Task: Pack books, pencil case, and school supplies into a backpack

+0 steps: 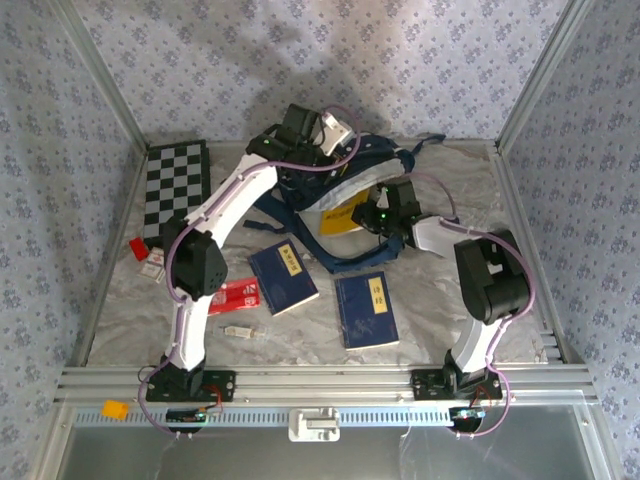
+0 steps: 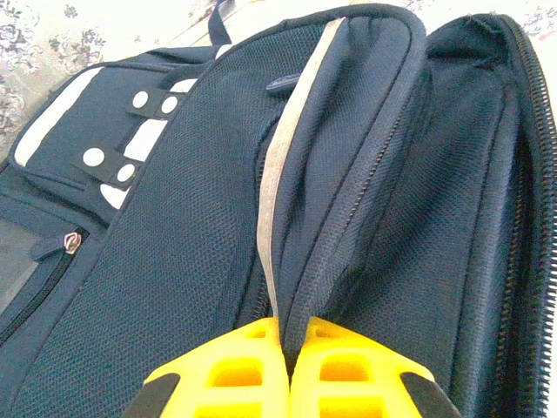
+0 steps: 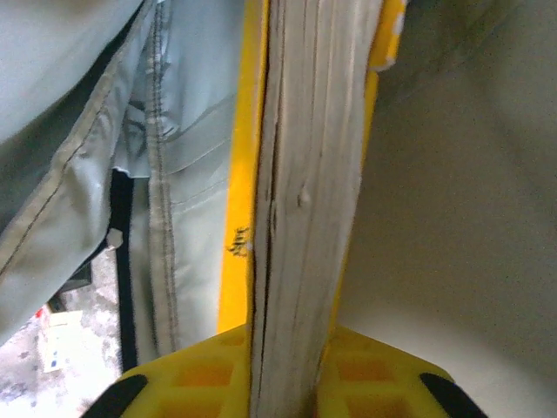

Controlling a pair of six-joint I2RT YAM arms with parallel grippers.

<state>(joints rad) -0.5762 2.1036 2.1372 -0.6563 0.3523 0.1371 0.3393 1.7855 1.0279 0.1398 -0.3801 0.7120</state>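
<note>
The navy backpack (image 1: 345, 178) lies at the back middle with its mouth held open. My left gripper (image 2: 287, 335) is shut on the zipper edge of the backpack (image 2: 174, 261), pinching the fabric and pale trim. My right gripper (image 3: 290, 338) is shut on the yellow book (image 3: 305, 174), whose page edge stands between the fingers and reaches into the grey lining. In the top view the yellow book (image 1: 340, 220) sticks partly out of the opening. Two dark blue books (image 1: 283, 278) (image 1: 366, 309) lie flat in front. The red pencil case (image 1: 235, 295) and a small pale stick (image 1: 238, 331) lie near the left arm.
A chequered board (image 1: 175, 190) lies at the back left. A small red block (image 1: 138, 248) and a white card (image 1: 152, 268) sit by the left wall. Dark straps (image 1: 350, 262) trail from the backpack towards the blue books. Metal frame rails bound the table.
</note>
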